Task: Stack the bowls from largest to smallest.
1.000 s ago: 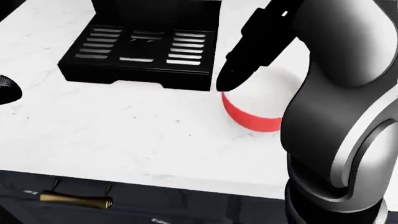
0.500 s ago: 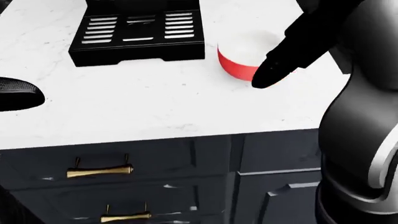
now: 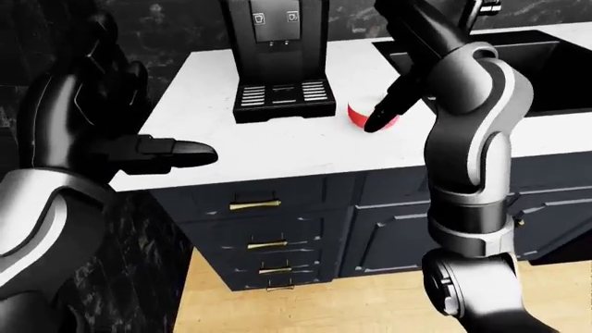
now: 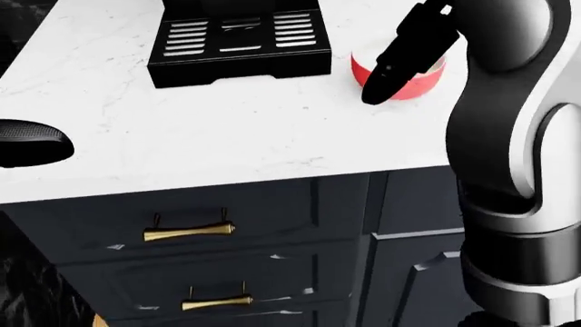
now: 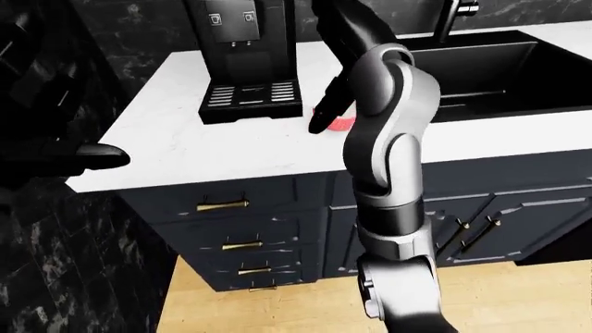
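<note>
One red bowl (image 4: pixel 423 88) with a white inside stands on the white marble counter (image 4: pixel 227 133), just right of the coffee machine's drip tray (image 4: pixel 238 42). It also shows in the left-eye view (image 3: pixel 355 112). My right hand (image 4: pixel 381 85) hangs over the bowl's near left side with its black fingers stretched out, closed on nothing; the fingertip hides part of the rim. My left hand (image 3: pixel 180 152) is held out at the counter's left edge, fingers straight and empty. No other bowl shows.
A black coffee machine (image 3: pixel 277 41) stands at the top of the counter. A black sink (image 5: pixel 504 59) with a tap lies to the right. Dark drawers with brass handles (image 4: pixel 186 231) are below the counter edge; wooden floor (image 3: pixel 352 298) beneath.
The whole picture has shifted: the camera has drawn away from the counter, so its edge and the drawers now show. My right hand stays over the red bowl.
</note>
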Robot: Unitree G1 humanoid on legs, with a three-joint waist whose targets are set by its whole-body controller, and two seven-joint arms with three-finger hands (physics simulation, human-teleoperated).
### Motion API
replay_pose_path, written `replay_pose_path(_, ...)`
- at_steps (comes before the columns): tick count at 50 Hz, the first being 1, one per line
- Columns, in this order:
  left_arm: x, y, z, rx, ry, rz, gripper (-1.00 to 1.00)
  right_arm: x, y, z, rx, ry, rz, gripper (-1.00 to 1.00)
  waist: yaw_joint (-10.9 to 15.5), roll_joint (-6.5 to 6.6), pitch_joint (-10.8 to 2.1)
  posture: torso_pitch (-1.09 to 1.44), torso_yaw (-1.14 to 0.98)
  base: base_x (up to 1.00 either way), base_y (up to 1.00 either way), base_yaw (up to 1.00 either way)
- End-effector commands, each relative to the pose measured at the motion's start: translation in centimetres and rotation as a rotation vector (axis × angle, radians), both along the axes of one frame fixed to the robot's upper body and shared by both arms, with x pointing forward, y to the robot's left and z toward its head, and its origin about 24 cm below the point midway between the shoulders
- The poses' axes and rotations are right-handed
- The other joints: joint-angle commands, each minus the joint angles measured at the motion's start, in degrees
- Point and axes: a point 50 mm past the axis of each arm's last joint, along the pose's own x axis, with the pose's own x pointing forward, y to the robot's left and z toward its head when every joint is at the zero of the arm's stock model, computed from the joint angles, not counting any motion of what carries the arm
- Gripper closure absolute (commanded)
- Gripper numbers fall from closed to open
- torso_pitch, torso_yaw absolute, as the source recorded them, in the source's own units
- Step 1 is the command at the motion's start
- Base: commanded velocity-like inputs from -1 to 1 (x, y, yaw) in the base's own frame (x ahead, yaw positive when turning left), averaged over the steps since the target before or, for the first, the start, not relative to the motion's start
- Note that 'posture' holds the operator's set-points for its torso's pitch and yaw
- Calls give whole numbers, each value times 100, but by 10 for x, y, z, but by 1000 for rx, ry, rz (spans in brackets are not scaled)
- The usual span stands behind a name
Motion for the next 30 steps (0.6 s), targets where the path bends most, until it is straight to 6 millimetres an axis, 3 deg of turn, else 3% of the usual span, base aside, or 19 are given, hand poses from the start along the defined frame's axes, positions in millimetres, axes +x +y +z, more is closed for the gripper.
replay_pose_path(1,-4,1,10,3,-68,10,-100,-4,-3,13,-11,-63,-16,-100,-4,27,-134,0,0,0,0,0)
replay_pose_path(9,-2,-1,8,5,-65,8,-100,16,-15,6,-42,-7,-76,-100,55,-30,-166,0,0,0,0,0)
replay_pose_path(23,0,1,5,1,-61,8,-100,64,-17,-6,-40,-7,-110,-100,72,-11,-230,0,0,0,0,0)
replay_pose_path(30,1,4,4,-1,-60,12,-100,77,-11,-12,-60,3,-114,-100,67,0,-244,0,0,0,0,0)
